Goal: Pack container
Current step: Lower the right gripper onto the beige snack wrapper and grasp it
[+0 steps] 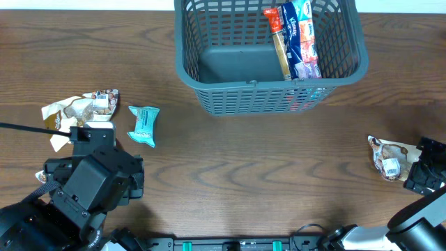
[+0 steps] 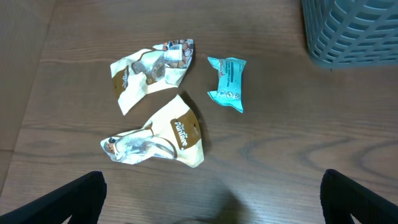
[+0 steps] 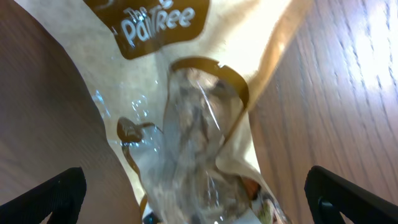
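Right wrist view: the right hand (image 3: pixel 199 202) stands wide open and holds nothing. Its fingers are on both sides of a beige snack packet (image 3: pixel 186 118) lying on the wooden counter (image 3: pixel 348 93); whether they touch it, I cannot tell. This spot is front-right of the container (image 1: pixel 272 97). The left hand (image 2: pixel 211 202), also wide open and empty, hovers front-left of the container. Before it lie a crumpled beige packet (image 2: pixel 158 140), a second beige packet (image 2: pixel 152 68) and a teal packet (image 2: pixel 227 84). The container stands at the far edge of the counter, with red and blue packets (image 1: pixel 296 38) in its right part.
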{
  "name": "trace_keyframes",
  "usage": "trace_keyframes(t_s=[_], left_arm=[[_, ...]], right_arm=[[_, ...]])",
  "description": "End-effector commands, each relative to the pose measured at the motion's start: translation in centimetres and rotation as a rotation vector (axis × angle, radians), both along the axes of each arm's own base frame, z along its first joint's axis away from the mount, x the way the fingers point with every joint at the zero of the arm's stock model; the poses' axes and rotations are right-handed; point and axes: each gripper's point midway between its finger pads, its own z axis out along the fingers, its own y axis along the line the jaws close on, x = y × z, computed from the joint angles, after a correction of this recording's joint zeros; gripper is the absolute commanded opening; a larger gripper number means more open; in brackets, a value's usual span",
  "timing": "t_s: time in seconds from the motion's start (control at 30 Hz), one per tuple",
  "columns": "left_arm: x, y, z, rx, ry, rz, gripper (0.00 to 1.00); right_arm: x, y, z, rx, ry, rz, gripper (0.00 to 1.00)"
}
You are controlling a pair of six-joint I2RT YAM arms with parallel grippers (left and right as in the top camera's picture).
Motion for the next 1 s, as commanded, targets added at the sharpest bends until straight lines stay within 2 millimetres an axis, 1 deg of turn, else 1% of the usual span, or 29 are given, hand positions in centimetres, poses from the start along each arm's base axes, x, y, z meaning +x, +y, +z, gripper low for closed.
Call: trace_keyframes(t_s=[0.0,0.4,0.63,0.77,0.97], left_arm=[[0.0,0.4,0.4,0.013,-0.015,0.010,0.99],[0.0,0.4,0.4,0.013,-0.015,0.010,0.98],[0.0,0.4,0.4,0.013,-0.015,0.010,0.99],[0.0,0.4,0.4,0.013,-0.015,0.010,0.99],[0.0,0.4,0.4,0.013,-0.015,0.010,0.99]], right_arm=[[-0.8,-0.5,-1.3,-0.005,0.056,0.028,0.99],[-0.1,-1.3,-4.0,-0.003,0.073,0.116,0.99],[-0.1,-1.5,-4.3,-0.009,0.078,0.138,0.99],[0.1,-1.8,-4.2,-0.031,0.076,0.190,0.99],[-0.1,-2.2,-4.5,-0.048,0.099,0.203,0.99]])
